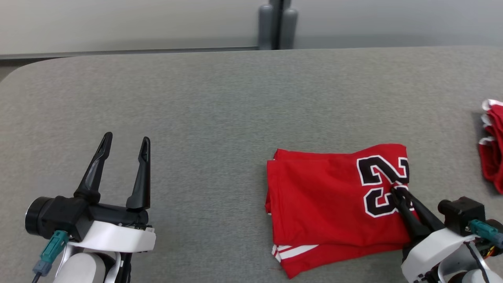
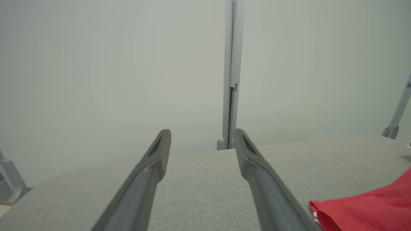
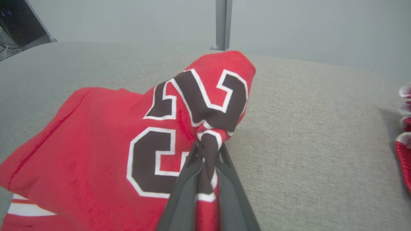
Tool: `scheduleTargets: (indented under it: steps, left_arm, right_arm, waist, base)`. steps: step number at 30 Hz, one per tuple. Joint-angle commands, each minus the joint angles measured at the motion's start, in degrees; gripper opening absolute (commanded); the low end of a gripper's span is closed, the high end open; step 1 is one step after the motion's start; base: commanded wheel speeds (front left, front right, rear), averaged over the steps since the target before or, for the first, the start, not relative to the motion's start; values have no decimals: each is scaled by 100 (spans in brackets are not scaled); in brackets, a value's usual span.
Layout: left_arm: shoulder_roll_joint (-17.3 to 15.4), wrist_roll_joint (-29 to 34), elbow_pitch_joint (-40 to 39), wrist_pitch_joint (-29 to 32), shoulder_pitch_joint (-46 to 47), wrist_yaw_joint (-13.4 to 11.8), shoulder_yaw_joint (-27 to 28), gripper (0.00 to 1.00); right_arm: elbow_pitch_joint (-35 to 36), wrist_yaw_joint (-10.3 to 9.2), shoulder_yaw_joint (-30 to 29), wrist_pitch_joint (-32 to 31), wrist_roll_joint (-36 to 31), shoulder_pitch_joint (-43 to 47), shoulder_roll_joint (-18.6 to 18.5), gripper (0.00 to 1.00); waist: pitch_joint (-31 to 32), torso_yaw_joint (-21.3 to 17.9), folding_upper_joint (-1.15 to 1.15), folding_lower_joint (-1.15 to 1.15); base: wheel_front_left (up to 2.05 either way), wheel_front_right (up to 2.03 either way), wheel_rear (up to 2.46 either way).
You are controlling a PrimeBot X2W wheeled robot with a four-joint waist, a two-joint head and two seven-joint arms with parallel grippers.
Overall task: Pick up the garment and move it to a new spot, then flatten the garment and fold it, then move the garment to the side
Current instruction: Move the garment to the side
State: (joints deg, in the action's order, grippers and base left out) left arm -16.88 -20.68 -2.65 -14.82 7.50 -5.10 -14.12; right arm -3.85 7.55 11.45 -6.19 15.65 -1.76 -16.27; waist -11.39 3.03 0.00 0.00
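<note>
A folded red garment (image 1: 322, 196) with black-and-white numbers lies on the grey table, right of centre in the head view. My right gripper (image 1: 395, 189) is shut on its right edge; in the right wrist view the cloth (image 3: 106, 144) bunches up between the fingers and my right gripper (image 3: 208, 147) lifts that edge slightly. My left gripper (image 1: 125, 140) stands open over bare table at the lower left, well away from the garment. In the left wrist view the left gripper (image 2: 201, 134) is open with nothing between its fingers, and a corner of the garment (image 2: 366, 208) shows at the lower right.
More red cloth with white trim (image 1: 493, 145) lies at the table's right edge, also seen as red cloth (image 3: 405, 141) in the right wrist view. A grey post (image 1: 277, 23) stands behind the table's far edge. The grey table (image 1: 220, 110) stretches wide to the left and back.
</note>
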Motion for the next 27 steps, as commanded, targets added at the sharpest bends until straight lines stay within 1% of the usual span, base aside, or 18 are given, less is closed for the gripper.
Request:
scheduleTargets:
  steps: [1,2,4,6,10,13,16,17,18,19,22,23,25,27]
  left_arm:
    - [7,-13,-8,-10,109,26,-11,100]
    - [16,-21,-1,5,146,39,-32,100]
    - [16,23,27,19,224,54,-77,100]
    - [29,19,65,30,325,102,-127,100]
    - [25,51,67,28,553,148,-171,100]
    - [-15,82,-11,67,744,194,-195,100]
    - [-90,167,-119,137,951,261,-266,100]
    - [-90,167,-119,137,951,261,-266,100]
    - [-127,209,-162,166,1044,281,-288,100]
    - [-160,248,-215,195,1210,343,-327,100]
    - [-205,312,-302,203,1453,372,-331,100]
    - [-205,312,-302,203,1453,372,-331,100]
    - [-245,375,-356,168,1562,343,-287,100]
    - [-280,389,-414,148,1626,364,-268,100]
  right_arm:
    - [63,-12,-23,-35,93,-95,-33,0]
    - [100,-12,-32,-65,103,-124,-94,0]
    - [214,-12,-70,27,282,-244,-99,0]
    - [237,-12,-138,76,374,-376,-175,0]
    - [167,-12,-383,201,501,-807,-362,0]
    - [22,-12,-744,260,560,-1232,-576,0]
    - [-274,-12,-1188,360,630,-1628,-771,0]
    - [-274,-12,-1188,360,630,-1628,-771,0]
    - [-402,-12,-1348,365,659,-1743,-846,0]
    - [-572,-12,-1706,485,696,-1941,-1041,0]
    - [-840,-12,-2210,623,747,-2081,-1309,0]
    - [-840,-12,-2210,623,747,-2081,-1309,0]
    - [-1034,-12,-2466,696,860,-2201,-1364,0]
    - [-1328,-12,-2705,684,873,-2354,-1440,0]
  waist:
    - [-39,-649,0,0]
    - [-68,-788,0,0]
    - [-147,-1019,0,0]
    - [-251,-1173,0,0]
    - [-488,-1338,0,0]
    - [-768,-1408,0,0]
    - [-1068,-1393,0,0]
    - [-1068,-1393,0,0]
    - [-1188,-1355,0,0]
    - [-1408,-1252,0,0]
    - [-1718,-1108,0,0]
    - [-1718,-1108,0,0]
    - [-1883,-1061,0,0]
    - [-2038,-1034,0,0]
  base:
    - [0,0,0]
    - [0,0,0]
    - [0,0,0]
    - [0,0,0]
    - [0,0,0]
    - [0,0,0]
    - [0,0,0]
    - [0,0,0]
    - [0,0,0]
    - [0,0,0]
    - [0,0,0]
    - [0,0,0]
    - [0,0,0]
    - [0,0,0]
